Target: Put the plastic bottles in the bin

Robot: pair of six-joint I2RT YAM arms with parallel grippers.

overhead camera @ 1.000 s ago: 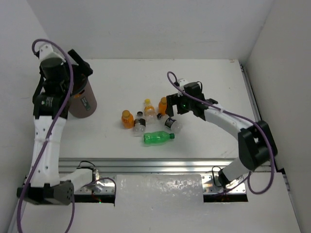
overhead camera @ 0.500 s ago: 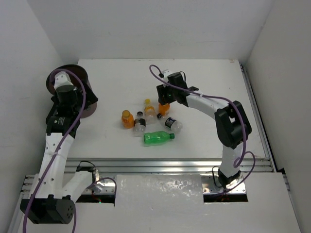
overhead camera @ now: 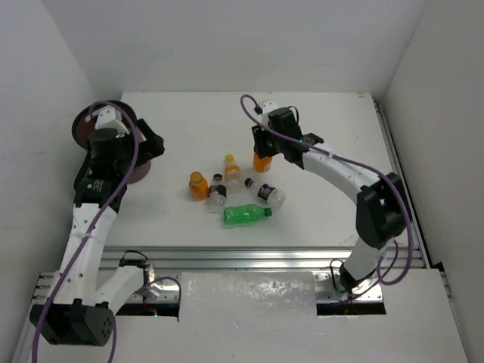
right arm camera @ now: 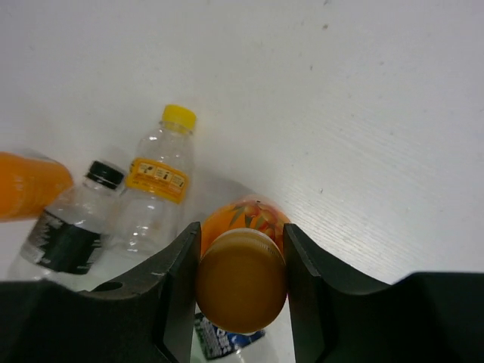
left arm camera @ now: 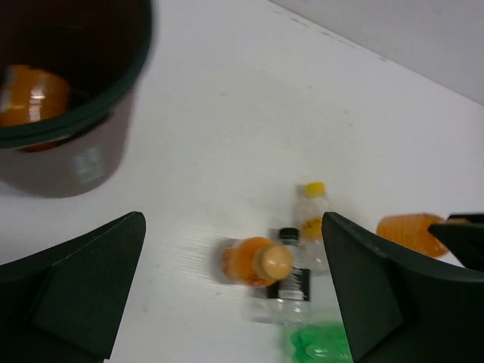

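Observation:
The brown bin point(overhead camera: 82, 130) stands at the far left, and the left wrist view shows one orange bottle point(left arm camera: 30, 94) inside the bin point(left arm camera: 76, 162). My left gripper point(overhead camera: 151, 144) hangs open just right of it, holding nothing point(left arm camera: 233, 219). My right gripper point(overhead camera: 263, 148) is shut on the cap of an upright orange bottle point(overhead camera: 262, 162), seen close up point(right arm camera: 242, 215) between the right gripper's point(right arm camera: 240, 261) jaws. On the table lie an orange bottle point(overhead camera: 198, 184), a yellow-capped bottle point(overhead camera: 231, 168), two black-capped clear bottles point(overhead camera: 217, 192) point(overhead camera: 267, 193) and a green bottle point(overhead camera: 246, 214).
White walls close in the table at the back and on both sides. A metal rail point(overhead camera: 249, 257) runs along the near edge, with a strip of foil point(overhead camera: 249, 291) in front of it.
My right gripper has shut on the orange bottle's cap after moving over it. My left arm has swung off the bin to its right side, still open.

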